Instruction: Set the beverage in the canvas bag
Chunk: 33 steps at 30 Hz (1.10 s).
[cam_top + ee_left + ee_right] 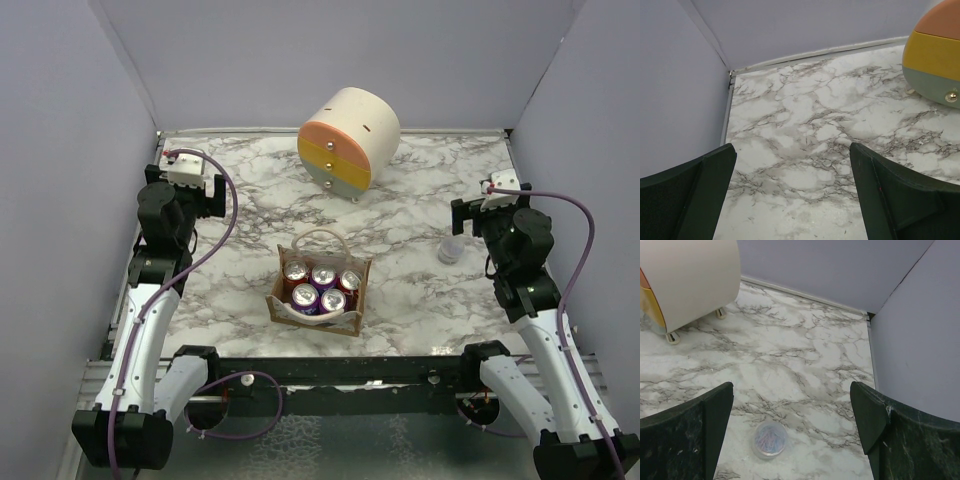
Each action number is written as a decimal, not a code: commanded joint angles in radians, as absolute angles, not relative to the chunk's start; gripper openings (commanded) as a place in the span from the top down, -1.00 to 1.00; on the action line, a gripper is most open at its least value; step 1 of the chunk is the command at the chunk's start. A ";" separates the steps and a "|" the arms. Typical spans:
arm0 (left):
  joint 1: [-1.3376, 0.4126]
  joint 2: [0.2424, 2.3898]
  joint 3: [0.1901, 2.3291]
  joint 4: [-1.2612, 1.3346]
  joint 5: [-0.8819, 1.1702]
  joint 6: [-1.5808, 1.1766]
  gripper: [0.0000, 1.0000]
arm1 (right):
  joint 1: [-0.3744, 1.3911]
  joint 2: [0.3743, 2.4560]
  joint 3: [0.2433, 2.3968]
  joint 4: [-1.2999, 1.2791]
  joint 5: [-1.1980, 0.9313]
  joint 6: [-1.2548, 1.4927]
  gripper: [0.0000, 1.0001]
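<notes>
The tan canvas bag [318, 318] with whitish loop handles stands at the table's near middle in the top view. Several soda cans [322, 276] with purple and red sides stand upright inside it. My left gripper [210, 197] is raised at the far left, well away from the bag; in the left wrist view it [792, 152] is open and empty over bare marble. My right gripper [464, 215] is raised at the right; in the right wrist view it [791, 390] is open and empty. The bag and cans are out of both wrist views.
A round cream, orange, yellow and grey drawer cabinet [348, 140] stands at the back middle; it shows in the left wrist view [935, 55] and right wrist view [685, 280]. A small clear lidded pot [452, 250] lies below my right gripper [771, 439]. Grey walls enclose the table.
</notes>
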<state>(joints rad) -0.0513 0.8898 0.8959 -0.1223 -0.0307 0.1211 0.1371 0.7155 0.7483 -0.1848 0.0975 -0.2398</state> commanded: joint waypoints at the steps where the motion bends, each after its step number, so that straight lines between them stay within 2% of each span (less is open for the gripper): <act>1: -0.043 0.891 0.934 -0.136 -0.024 0.114 -0.98 | 0.128 0.715 0.763 -0.202 0.075 -0.232 -0.99; 33: -0.032 0.851 0.922 -0.147 0.029 0.138 -0.98 | 0.124 0.703 0.768 -0.222 0.044 -0.234 -0.99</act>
